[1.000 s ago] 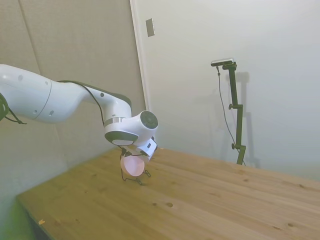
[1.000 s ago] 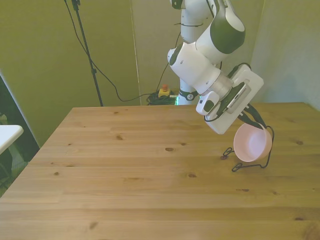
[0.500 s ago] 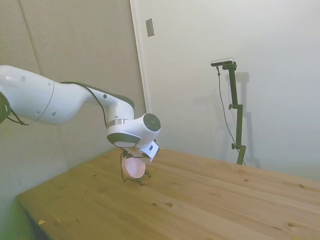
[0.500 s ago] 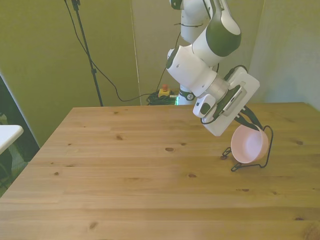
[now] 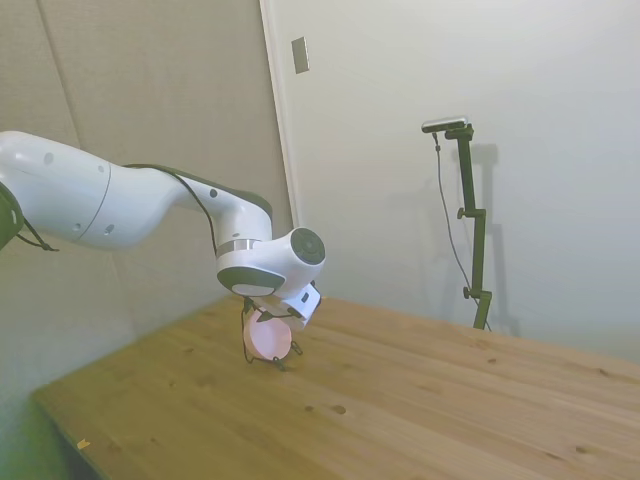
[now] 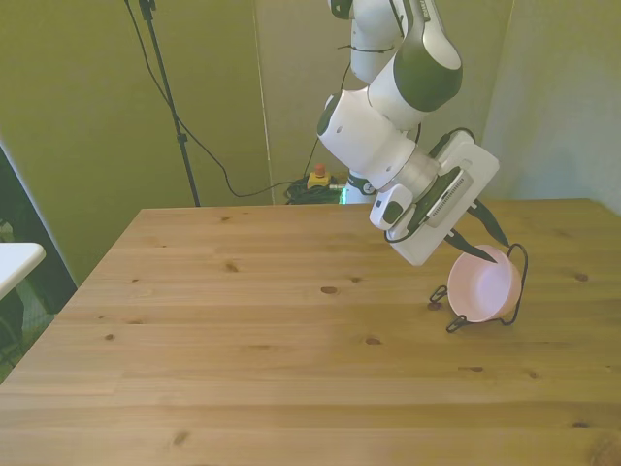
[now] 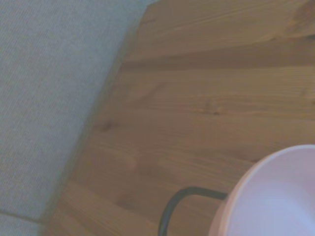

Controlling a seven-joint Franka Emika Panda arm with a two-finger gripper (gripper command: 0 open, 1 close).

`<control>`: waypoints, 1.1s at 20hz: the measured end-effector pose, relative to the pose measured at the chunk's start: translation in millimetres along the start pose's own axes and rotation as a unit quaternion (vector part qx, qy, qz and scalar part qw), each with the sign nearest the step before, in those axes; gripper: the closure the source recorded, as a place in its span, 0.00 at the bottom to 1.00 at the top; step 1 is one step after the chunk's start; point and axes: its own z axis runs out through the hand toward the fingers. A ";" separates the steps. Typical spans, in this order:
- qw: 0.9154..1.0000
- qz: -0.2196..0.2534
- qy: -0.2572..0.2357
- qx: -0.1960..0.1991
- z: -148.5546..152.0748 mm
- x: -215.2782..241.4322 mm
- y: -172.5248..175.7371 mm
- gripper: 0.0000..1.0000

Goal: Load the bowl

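Note:
The pale pink bowl (image 6: 478, 289) stands tilted on its edge in a thin black wire rack (image 6: 523, 264) near the front view's right side of the wooden table (image 6: 243, 320). My gripper (image 6: 500, 252) reaches down to the bowl's upper rim, one dark finger inside and one outside, opening to release the rim. In the side view the bowl (image 5: 268, 338) hangs just under the white wrist, with the rack's feet (image 5: 281, 363) on the wood. The wrist view shows part of the bowl (image 7: 275, 196) and a bend of the rack's wire (image 7: 170, 211) close to the table's edge.
The rack stands near the table's edge beside a grey wall (image 7: 44, 98). A small yellow device with a red button (image 6: 318, 178) sits behind the table. A white surface (image 6: 15, 260) juts in at the front view's left edge.
The arm has shifted toward the front view's left and lowered a little, carrying the bowl down and leftward so it sits deeper in the wire rack.

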 end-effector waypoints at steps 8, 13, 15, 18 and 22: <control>0.998 0.015 0.048 -0.032 -68.0 -6.8 -18.2 0.00; 0.989 0.046 0.089 -0.106 -111.9 -31.1 -38.2 0.00; 0.981 0.064 0.109 -0.145 -122.9 -45.5 -45.7 0.00; 0.963 0.097 0.150 -0.199 -139.6 -67.4 -51.4 0.00; 0.936 0.157 0.188 -0.253 -153.4 -87.2 -41.3 0.00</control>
